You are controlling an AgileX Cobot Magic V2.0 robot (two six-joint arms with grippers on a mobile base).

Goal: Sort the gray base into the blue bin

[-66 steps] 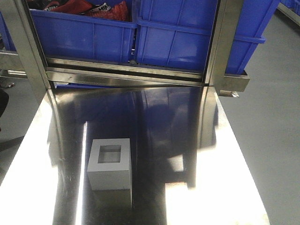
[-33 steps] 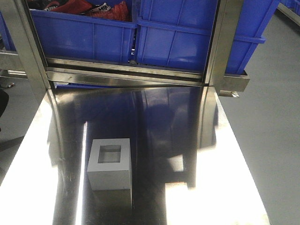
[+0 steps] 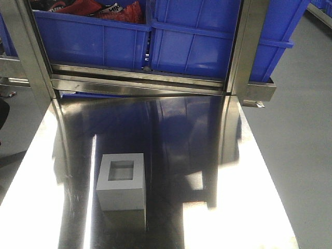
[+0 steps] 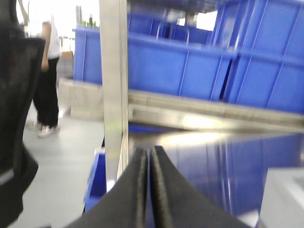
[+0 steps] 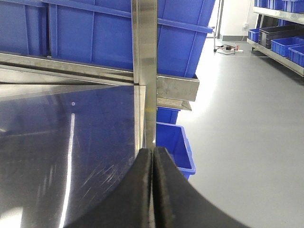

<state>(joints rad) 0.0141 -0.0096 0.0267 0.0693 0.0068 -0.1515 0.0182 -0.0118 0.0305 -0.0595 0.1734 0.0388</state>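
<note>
Reach not begun — gray base sits recess-up at seven o'clock on the tabletop, blue bin at twelve. Left hand and right hand are pinched closed, empty — one must open, then descend

Only the left hand moving here. From a second ago to now, the front view shows no shift at all, and the gray base hasn't budged.
</note>
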